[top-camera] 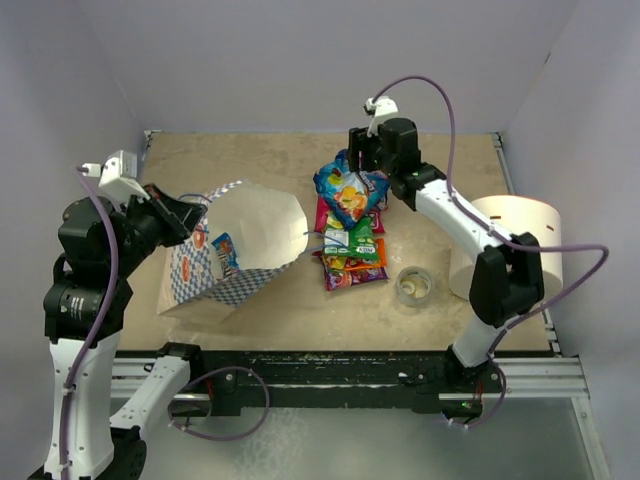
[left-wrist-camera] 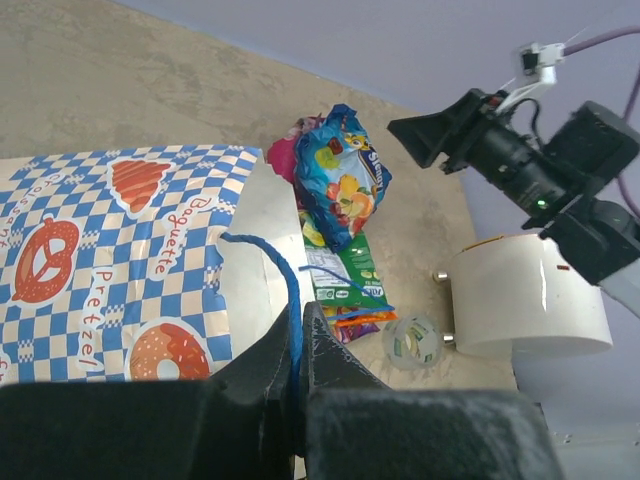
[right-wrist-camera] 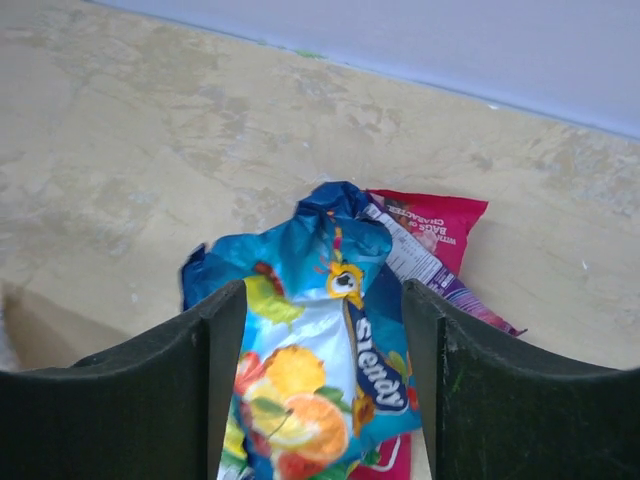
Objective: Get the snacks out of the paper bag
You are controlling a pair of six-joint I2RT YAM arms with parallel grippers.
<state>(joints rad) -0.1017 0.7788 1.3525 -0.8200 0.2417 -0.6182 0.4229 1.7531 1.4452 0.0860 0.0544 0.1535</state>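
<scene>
The paper bag (left-wrist-camera: 100, 290) reads "Baguette" and "Pretzel"; the blue packet (right-wrist-camera: 310, 370) reads "Slendy".

So the paper bag (top-camera: 215, 262) lies at the table's (top-camera: 250, 160) left, mouth facing right. The snacks (top-camera: 350, 235) are piled just beside it, then the tape roll (top-camera: 414, 285), with the big roll (top-camera: 510, 245) far right.

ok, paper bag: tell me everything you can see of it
The paper bag is blue-and-white checkered outside with orange pretzel and doughnut prints, plain white inside, thin creased paper by its look. It lies tipped at the left of the table, mouth gaping toward the snacks. A thin blue cord handle runs from the mouth rim into the left end effector, shut on it.
</scene>
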